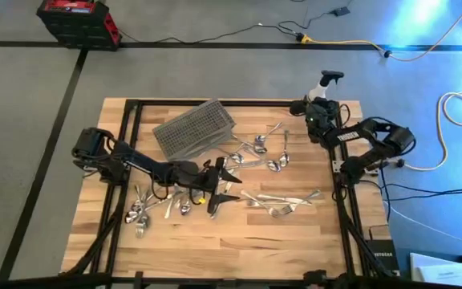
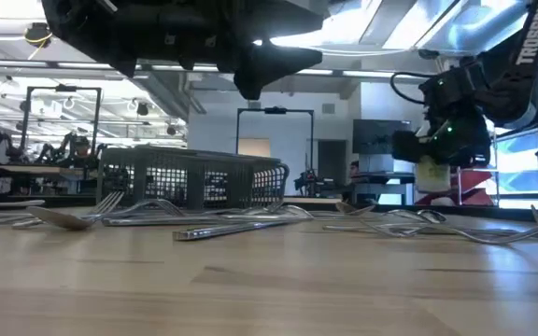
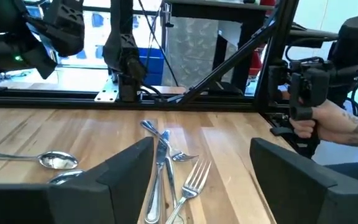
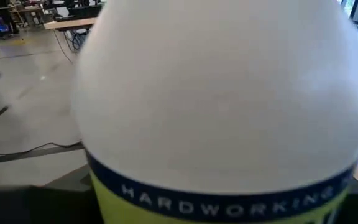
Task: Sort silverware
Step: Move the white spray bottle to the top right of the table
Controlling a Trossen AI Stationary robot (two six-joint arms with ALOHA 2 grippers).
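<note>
1. Silver forks and spoons [image 1: 265, 151] lie scattered over the wooden table [image 1: 215, 249] in the high view: one cluster beside the gray mesh basket [image 1: 192, 128], another toward the right, a third under the left arm. Our left gripper [image 1: 229, 186] sits mid-table with jaws apart, much nearer the cutlery than the right gripper [image 1: 321, 106], which waits at the far right corner
2. Low view: the basket [image 2: 192, 177] stands behind the silverware [image 2: 241, 222], lying flat on the wood
3. Left wrist view: our spread fingers [image 3: 129, 174] frame a fork [image 3: 188, 186] and a neighbouring handle [image 3: 160, 174], long axes running straight ahead from the jaws, so we judge a forward, downward reach suits. A spoon [image 3: 55, 160] lies crosswise beside them. A person's hand [image 3: 334, 121] grips a handle beyond the table
4. Right wrist view: a white container [image 4: 216, 106] fills the frame; we cannot tell how those jaws stand
</note>
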